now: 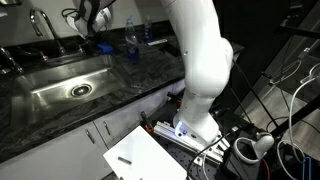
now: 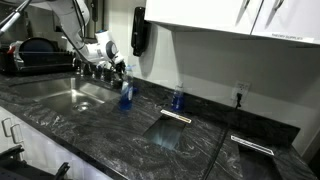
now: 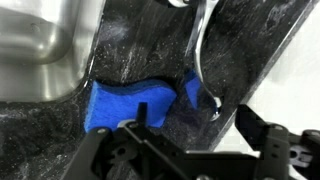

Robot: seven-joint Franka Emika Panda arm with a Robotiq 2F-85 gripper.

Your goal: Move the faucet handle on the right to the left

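Observation:
In the wrist view the faucet handle [image 3: 201, 55] is a thin shiny chrome lever that runs down over the dark counter. Its tip ends between my fingers. My gripper [image 3: 195, 125] is open, with one black finger on each side of the lever's tip, and I cannot tell whether either touches it. A blue sponge [image 3: 125, 105] lies just beside the handle. In both exterior views the gripper [image 1: 92, 22] [image 2: 103, 55] hangs behind the sink next to the tall gooseneck spout [image 1: 40, 22]. The handle is too small to make out there.
The steel sink [image 1: 70, 85] [image 3: 30, 50] lies beside the gripper. A blue bottle [image 1: 130, 40] [image 2: 126, 90] stands on the dark stone counter close by, and another blue bottle [image 2: 177, 98] stands further along. Upper cabinets [image 2: 230, 15] hang overhead.

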